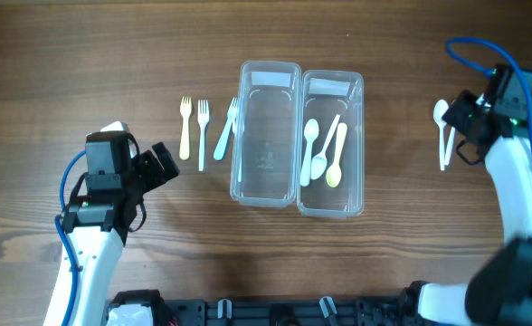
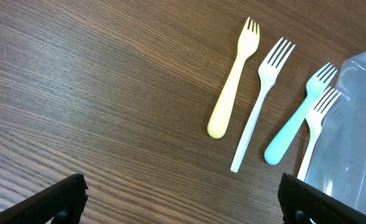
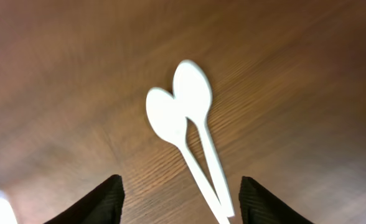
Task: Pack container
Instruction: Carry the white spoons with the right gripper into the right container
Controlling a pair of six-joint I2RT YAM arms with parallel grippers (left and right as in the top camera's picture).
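Observation:
Two clear containers stand side by side mid-table. The left one [image 1: 268,72] holds nothing; the right one [image 1: 356,145] holds white and yellow spoons [image 1: 325,156]. Left of them lie a yellow fork [image 1: 185,127] [image 2: 233,81], a white fork [image 1: 203,134] [image 2: 262,102], a blue fork [image 1: 226,131] [image 2: 298,121] and another white fork [image 2: 317,134] against the container wall [image 2: 357,124]. My left gripper [image 1: 162,163] [image 2: 183,199] is open and empty, short of the forks. My right gripper [image 1: 460,122] [image 3: 182,202] is open, moving well above two white spoons [image 1: 443,136] [image 3: 186,118] on the table.
The table is bare dark wood. The arm bases stand at the front edge.

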